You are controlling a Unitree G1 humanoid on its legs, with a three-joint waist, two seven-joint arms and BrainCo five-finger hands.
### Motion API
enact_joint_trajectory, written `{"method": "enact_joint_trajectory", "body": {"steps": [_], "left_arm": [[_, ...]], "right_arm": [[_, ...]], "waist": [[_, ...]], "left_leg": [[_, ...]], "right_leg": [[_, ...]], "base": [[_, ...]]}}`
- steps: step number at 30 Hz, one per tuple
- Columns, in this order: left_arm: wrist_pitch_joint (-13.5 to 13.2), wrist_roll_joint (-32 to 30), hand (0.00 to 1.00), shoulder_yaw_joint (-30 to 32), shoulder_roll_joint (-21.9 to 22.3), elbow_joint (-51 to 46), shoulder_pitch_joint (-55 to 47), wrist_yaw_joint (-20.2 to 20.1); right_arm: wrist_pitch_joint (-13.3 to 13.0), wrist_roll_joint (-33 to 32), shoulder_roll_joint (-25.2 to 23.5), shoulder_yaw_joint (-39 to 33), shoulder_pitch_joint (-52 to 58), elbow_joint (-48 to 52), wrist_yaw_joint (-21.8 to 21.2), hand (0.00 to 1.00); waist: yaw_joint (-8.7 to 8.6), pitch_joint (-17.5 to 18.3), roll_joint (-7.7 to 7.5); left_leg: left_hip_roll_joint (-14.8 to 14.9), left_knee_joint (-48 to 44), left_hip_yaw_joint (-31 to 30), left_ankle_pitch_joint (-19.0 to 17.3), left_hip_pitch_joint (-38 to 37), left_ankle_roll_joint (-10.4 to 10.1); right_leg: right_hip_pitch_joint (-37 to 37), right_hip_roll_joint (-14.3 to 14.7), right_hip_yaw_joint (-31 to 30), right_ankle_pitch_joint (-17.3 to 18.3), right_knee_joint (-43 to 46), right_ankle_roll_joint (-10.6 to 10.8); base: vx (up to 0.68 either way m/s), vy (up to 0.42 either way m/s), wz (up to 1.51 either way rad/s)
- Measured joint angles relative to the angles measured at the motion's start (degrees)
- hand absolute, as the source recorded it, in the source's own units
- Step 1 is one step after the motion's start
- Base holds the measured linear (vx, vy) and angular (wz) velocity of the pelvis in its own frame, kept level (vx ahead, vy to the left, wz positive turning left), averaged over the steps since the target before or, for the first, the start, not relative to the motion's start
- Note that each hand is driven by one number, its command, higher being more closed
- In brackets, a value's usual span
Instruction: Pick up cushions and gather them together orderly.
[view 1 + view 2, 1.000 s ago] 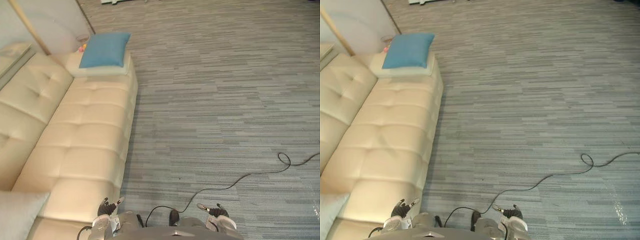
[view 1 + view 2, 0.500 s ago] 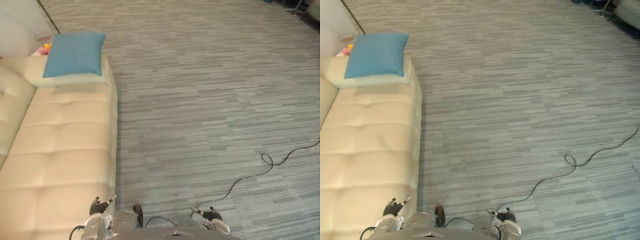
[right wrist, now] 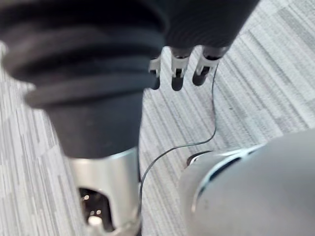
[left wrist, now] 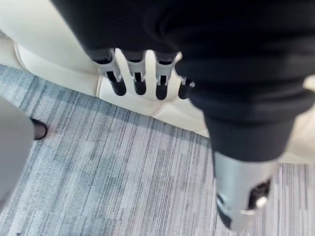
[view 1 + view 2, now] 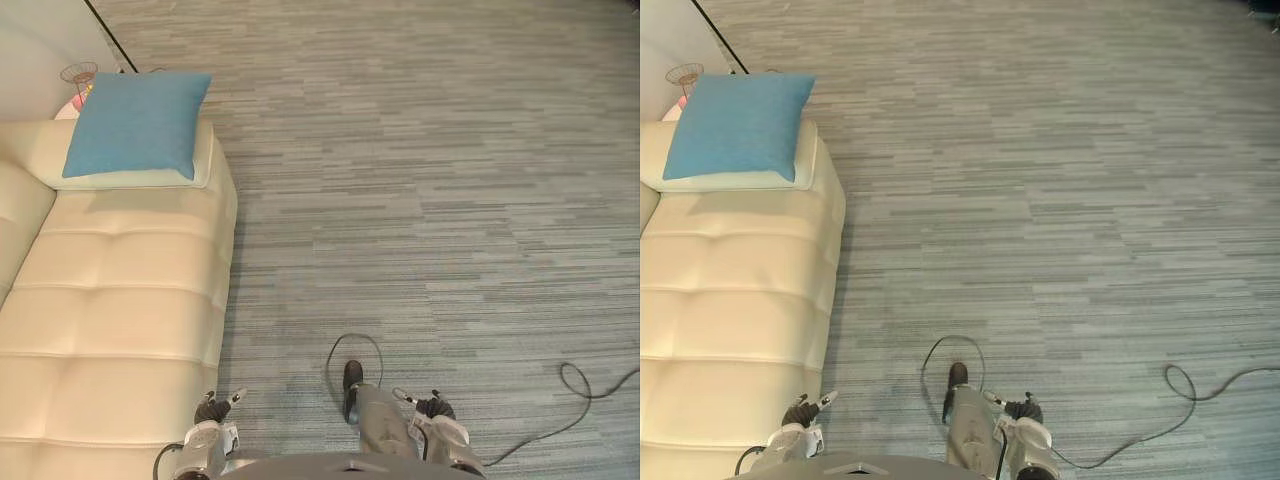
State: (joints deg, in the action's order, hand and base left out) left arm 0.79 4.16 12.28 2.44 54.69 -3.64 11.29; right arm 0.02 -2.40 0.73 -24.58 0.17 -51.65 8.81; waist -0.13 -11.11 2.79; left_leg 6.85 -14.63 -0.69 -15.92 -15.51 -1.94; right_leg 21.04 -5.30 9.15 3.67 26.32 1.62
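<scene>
A blue cushion (image 5: 135,122) lies on top of the pale cream armrest (image 5: 140,178) at the far end of the beige sofa (image 5: 120,310). Both hands hang low at the near edge, far from the cushion. My left hand (image 5: 213,411) is beside the sofa's front edge, its fingers (image 4: 139,74) straight and relaxed, holding nothing. My right hand (image 5: 431,408) hangs over the carpet with relaxed fingers (image 3: 177,69), and it too holds nothing.
Grey striped carpet (image 5: 430,190) stretches out to the right of the sofa. A small wire stand with a pink and orange item (image 5: 78,80) sits by the wall behind the cushion.
The camera has swung, so the whole picture shifted: the sofa's backrest and a grey cushion at the near left have left the view. The blue cushion and the hands are as before.
</scene>
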Motion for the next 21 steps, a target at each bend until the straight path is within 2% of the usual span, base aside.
{"method": "enact_joint_trajectory", "body": {"steps": [1, 2, 3, 4, 5, 6, 8, 10, 11, 12, 13, 14, 15, 16, 17, 18, 20, 21], "left_arm": [[0.01, -0.06, 0.0, -0.06, -0.09, -0.15, -0.08, -0.11], [0.04, -0.19, 0.0, 0.08, -0.04, -0.83, -0.04, -0.08], [0.08, -0.44, 0.0, 0.1, 0.06, -1.17, 0.0, -0.08], [0.08, -0.45, 0.0, 0.08, 0.19, -1.74, -0.21, -0.08], [0.08, -0.43, 0.0, 0.05, -0.07, -2.43, -0.41, -0.19], [0.07, -0.43, 0.0, 0.05, -0.18, -2.51, -0.37, -0.19], [-0.07, -0.27, 0.0, -0.17, -0.28, -3.14, -0.6, -0.12], [-0.24, -0.35, 0.0, -0.87, -0.51, -3.99, -0.53, -0.12], [-0.25, -0.39, 0.0, -1.31, -0.68, -4.21, -0.59, -0.1], [-0.24, -0.4, 0.0, -1.51, -0.51, -4.28, -0.73, -0.01], [-0.29, -0.33, 0.0, -1.47, -0.53, -4.32, -0.75, -0.01], [-0.28, -0.51, 0.0, -1.53, -0.62, -4.44, -0.68, -0.05], [-0.26, -0.54, 0.0, -1.63, -1.27, -4.47, -0.56, -0.02], [-0.27, -0.66, 0.0, -1.78, -2.05, -4.38, -0.43, -0.02], [-0.28, -0.4, 0.0, -1.56, -2.39, -4.4, -0.34, -0.09], [-0.31, -0.39, 0.0, -1.54, -2.71, -4.4, -0.35, 0.0], [-0.27, -0.41, 0.0, -1.78, -2.64, -3.88, -0.4, 0.01], [-0.18, -0.41, 0.0, -3.02, -3.14, -2.9, -0.37, 0.02]], "right_arm": [[0.16, 0.01, -0.06, -0.3, 0.19, 0.11, 0.01, 0.0], [0.2, 0.0, -0.09, -0.14, 0.45, 0.36, 0.04, 0.0], [0.2, -0.01, -0.1, 0.04, 0.81, 0.74, 0.04, 0.0], [0.17, -0.06, -0.09, 0.96, 1.51, 1.24, 0.06, 0.0], [0.29, -0.03, 0.02, 1.47, 1.81, 1.18, 0.12, 0.0], [0.34, -0.04, 0.01, 1.62, 1.92, 1.18, 0.15, 0.0], [0.63, -0.08, 0.11, 1.97, 1.91, 0.12, 0.12, 0.0], [1.09, -0.1, 0.14, 1.95, 0.78, -0.95, 0.08, 0.0], [1.36, -0.1, 0.12, 1.91, 0.8, -1.01, 0.09, 0.0], [1.43, -0.1, 0.15, 1.96, 0.99, -1.0, 0.11, 0.0], [1.45, -0.1, 0.13, 2.08, 1.13, -1.06, 0.11, 0.0], [1.53, -0.06, -0.01, 3.33, 1.3, -1.19, 0.16, 0.0], [1.51, -0.06, -0.44, 3.94, 1.05, -1.21, 0.16, 0.0], [1.5, -0.02, -0.83, 4.48, 0.55, -1.72, 0.07, 0.0], [1.58, 0.0, -0.92, 4.83, 0.1, -1.87, 0.09, 0.0], [1.52, 0.05, -0.71, 5.26, -0.06, -1.86, 0.09, 0.0], [1.3, 0.35, -0.37, 5.58, -0.32, -1.89, 0.06, 0.0], [1.28, 0.57, -0.43, 6.57, -0.65, -2.14, -0.04, 0.0]], "waist": [[-0.35, 0.25, 0.39], [-0.57, 0.22, 0.86], [-0.53, 0.02, 1.16], [0.05, -0.59, 1.06], [0.72, -0.68, 1.38], [1.01, -0.72, 1.32], [2.12, -0.86, 1.01], [2.35, -0.89, 0.79], [2.41, -0.84, 0.72], [2.59, -0.78, 0.82], [3.0, -0.72, 0.74], [4.02, 0.5, -0.36], [4.01, 1.15, -1.4], [3.56, 0.94, -2.88], [3.52, 0.7, -3.33], [3.86, 0.89, -3.55], [4.33, 1.1, -3.3], [3.96, 1.08, -3.43]], "left_leg": [[0.92, -6.97, -1.2, 1.47, 2.7, -1.74], [2.08, -18.96, -2.27, 6.14, 7.96, -4.89], [2.78, -23.15, -2.12, 8.98, 9.98, -6.06], [5.03, -32.05, -0.2, 13.08, 13.81, -6.36], [7.45, -41.01, 4.43, 9.51, 18.51, -4.04], [7.58, -42.54, 5.87, 7.87, 19.79, -3.67], [6.16, -38.24, 12.05, 2.37, 25.15, -2.6], [4.08, -26.22, 15.62, 1.36, 27.59, -1.81], [2.08, -15.95, 16.6, 2.51, 27.9, -1.69], [-0.43, -0.54, 16.33, 8.74, 28.23, -1.59], [-0.85, 1.11, 16.14, 12.25, 28.39, -1.15], [-2.6, 1.78, 16.08, 16.45, 28.35, 2.23], [-3.58, 1.61, 16.22, 15.54, 28.35, 2.63], [-4.55, 0.38, 16.3, 14.79, 28.55, 4.71], [-4.82, -1.07, 16.42, 14.0, 28.52, 5.63], [-4.91, -4.01, 16.73, 11.19, 27.77, 6.23], [-4.96, -4.33, 17.08, 7.65, 24.8, 6.1], [-5.13, -3.61, 17.32, 5.54, 21.75, 5.9]], "right_leg": [[-1.53, 0.05, 1.48, 1.88, 0.76, -0.76], [-4.43, 0.42, 3.2, 3.74, 0.29, -1.36], [-6.01, 0.79, 3.83, 4.28, -0.34, -1.61], [-9.28, 1.67, 4.4, 5.37, -2.35, -2.36], [-13.94, 2.59, 4.4, 6.63, -5.04, -3.32], [-15.61, 2.62, 4.44, 6.82, -6.21, -3.19], [-22.79, 1.91, 5.01, 6.33, -11.83, -2.39], [-25.99, 0.91, 5.29, 6.19, -14.78, -1.22], [-27.57, 0.23, 5.51, 6.4, -16.41, -0.29], [-30.1, -0.44, 5.62, 7.22, -18.46, 1.35], [-30.87, -0.56, 5.38, 7.81, -19.16, 1.51], [-32.18, -0.95, 3.97, 8.28, -21.05, 2.26], [-32.5, -1.87, 3.87, 8.08, -21.62, 2.14], [-32.65, -2.87, 3.26, 7.04, -21.7, 2.74], [-33.01, -3.62, 2.41, 6.26, -21.15, 3.37], [-32.6, -4.19, -0.45, 5.45, -17.31, 3.85], [-30.05, -4.62, -3.4, 5.27, -7.48, 4.74], [-24.47, -5.6, -5.79, 3.08, 7.3, 10.17]], "base": [[0.54, -0.3, 0.5], [0.45, -0.239, 0.5], [0.44, -0.219, 0.42], [0.43, -0.139, 0.21], [0.43, -0.108, 0.16], [0.51, -0.095, 0.1], [0.44, -0.008, 0.0], [0.38, 0.069, -0.03], [0.39, 0.142, 0.06], [0.39, 0.168, 0.01], [0.53, 0.24, -0.15], [0.49, 0.191, -0.15], [0.52, 0.175, -0.09], [0.33, 0.087, 0.1], [0.47, 0.176, 0.09], [0.45, 0.185, -0.04], [0.42, 0.184, -0.15], [0.38, 0.155, -0.05]]}}
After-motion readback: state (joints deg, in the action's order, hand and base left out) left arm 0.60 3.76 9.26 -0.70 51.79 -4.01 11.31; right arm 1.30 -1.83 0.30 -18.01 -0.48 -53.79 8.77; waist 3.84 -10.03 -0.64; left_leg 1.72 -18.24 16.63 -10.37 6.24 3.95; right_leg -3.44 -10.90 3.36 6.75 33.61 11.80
